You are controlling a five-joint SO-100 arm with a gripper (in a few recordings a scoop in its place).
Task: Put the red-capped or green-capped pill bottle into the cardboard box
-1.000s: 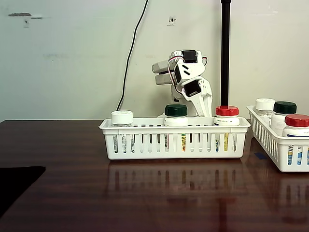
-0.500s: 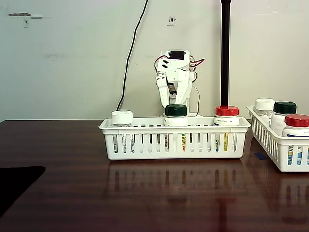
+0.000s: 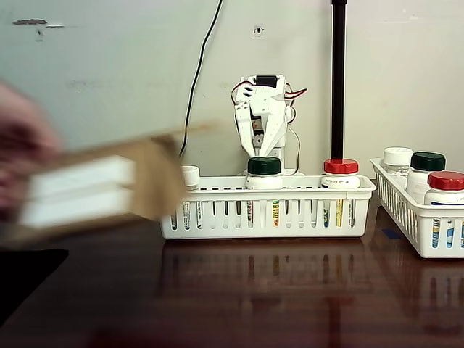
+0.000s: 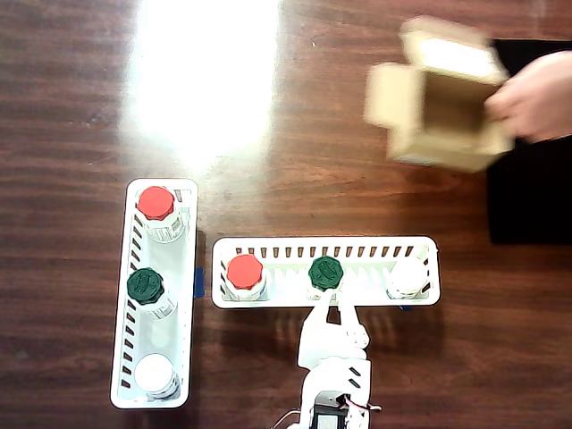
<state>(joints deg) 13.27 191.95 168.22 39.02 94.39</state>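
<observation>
A person's hand (image 4: 536,94) carries the cardboard box (image 4: 442,98) above the table's far right in the overhead view, flaps up and its inside bare. In the fixed view the box (image 3: 94,188) is a blur at the left, white labels facing me. A green-capped bottle (image 4: 325,273) stands mid-basket, a red-capped bottle (image 4: 244,273) at that basket's left end. My gripper (image 4: 329,308) hangs just behind the green-capped bottle (image 3: 264,172), outside the basket, fingers slightly apart and holding nothing. The red-capped bottle (image 3: 341,172) stands to its right in the fixed view.
The white slotted basket (image 4: 366,277) also holds a white-capped bottle (image 4: 407,277). A second basket (image 4: 152,340) at the left holds red-, green- and white-capped bottles. A black mat (image 4: 532,179) lies at the right edge. A black pole (image 3: 338,80) rises behind the baskets.
The arm swung from leaning right to pointing nearly level behind the green-capped bottle. A hand has brought the cardboard box into the fixed view from the left.
</observation>
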